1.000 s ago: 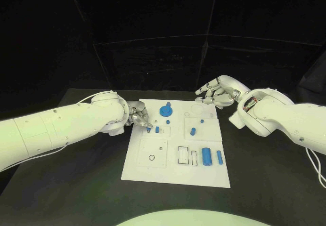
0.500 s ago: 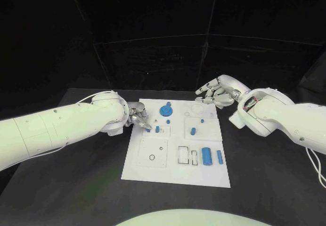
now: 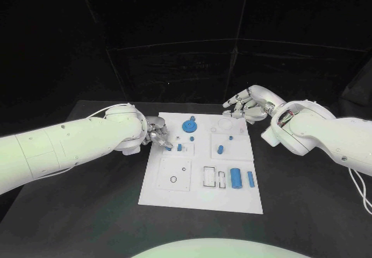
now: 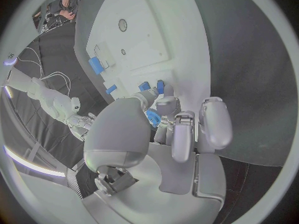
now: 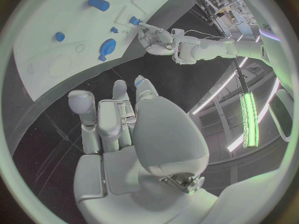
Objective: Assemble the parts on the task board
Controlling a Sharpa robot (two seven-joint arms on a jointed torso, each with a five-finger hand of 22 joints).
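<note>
The table carries the white board at its middle. The left hand lies over the board's left edge, fingers curled in around a small blue part at their tips. The right hand hovers above the board's far right corner, fingers loosely spread and holding nothing. Other blue parts lie on the board: a disc, a cylinder and a peg.
</note>
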